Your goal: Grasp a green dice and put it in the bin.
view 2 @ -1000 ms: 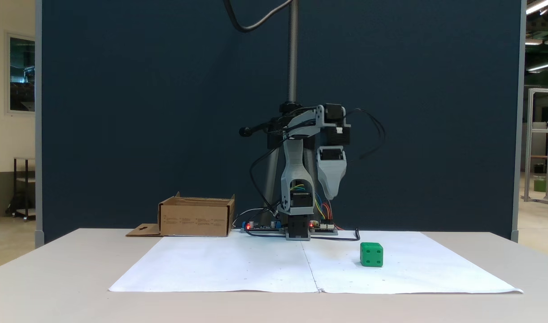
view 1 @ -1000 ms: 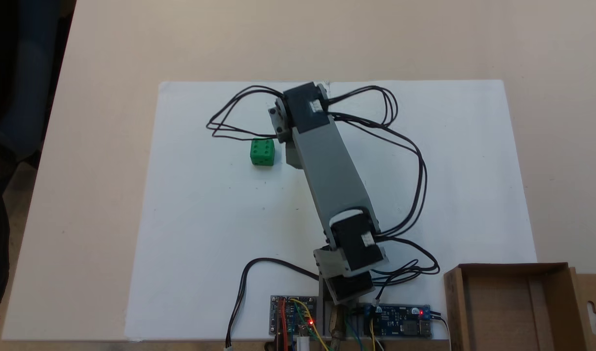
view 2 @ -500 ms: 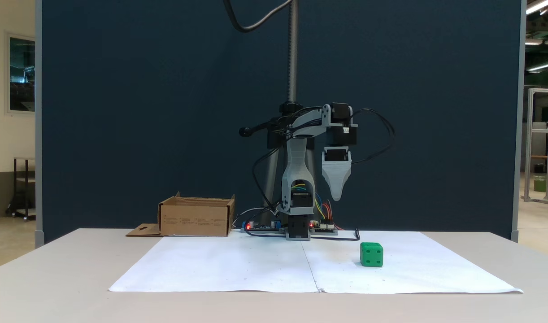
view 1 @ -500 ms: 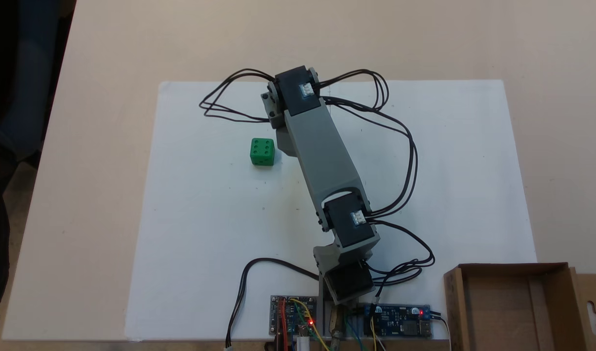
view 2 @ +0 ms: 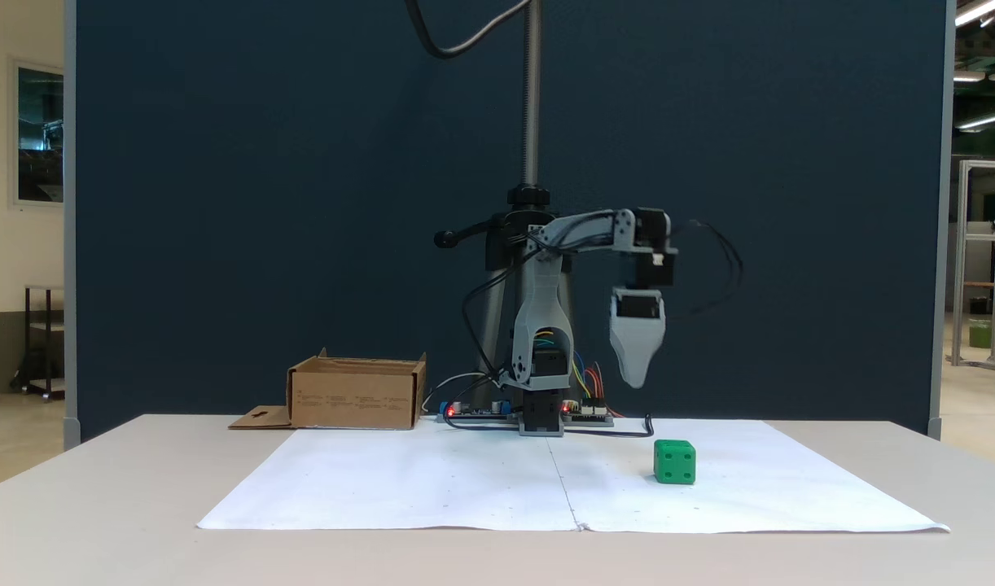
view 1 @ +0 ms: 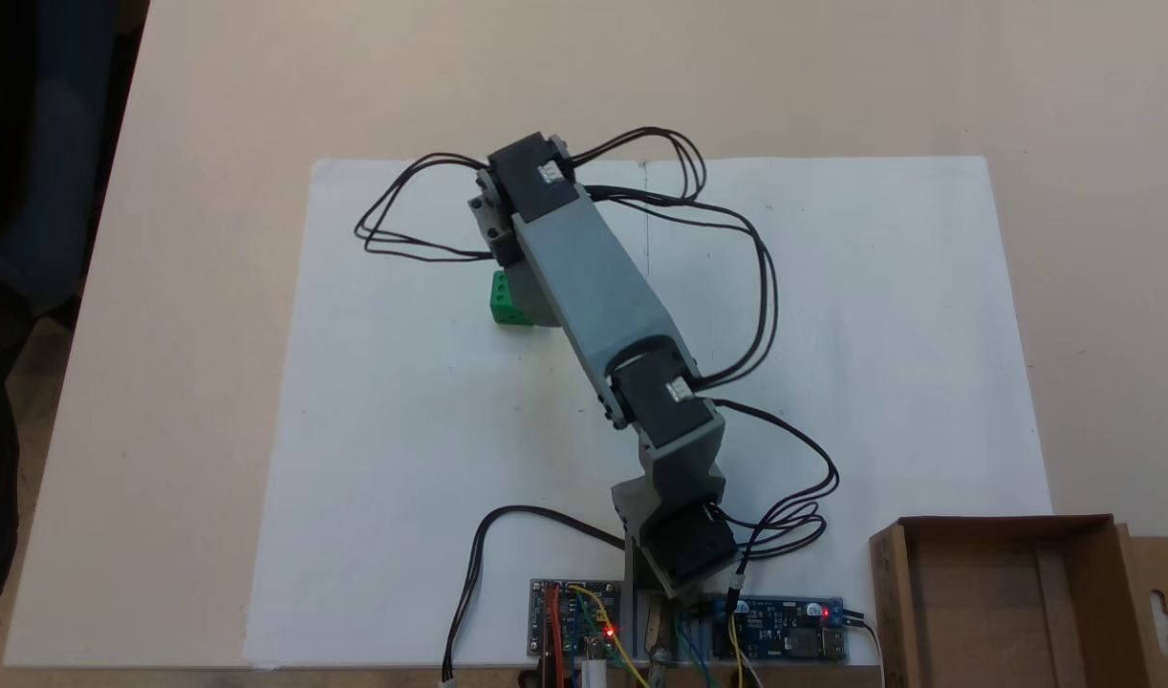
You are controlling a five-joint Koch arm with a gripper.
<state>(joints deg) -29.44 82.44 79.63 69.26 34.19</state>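
Green dice [view 2: 675, 462] rests flat (pips sideways) under end effector [view 2: 634, 379].

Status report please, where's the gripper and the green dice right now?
Gripper hanging in the air above the table, holding nothing; open or shut unclear. Green dice on the white paper, untouched. Bin off to the side. Nothing in the way.

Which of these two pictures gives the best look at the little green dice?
The side-on fixed view shows the green dice best: the whole cube sits unobstructed on the white paper, pips visible. In the fixed view from above, the arm covers most of the green dice, leaving one edge.
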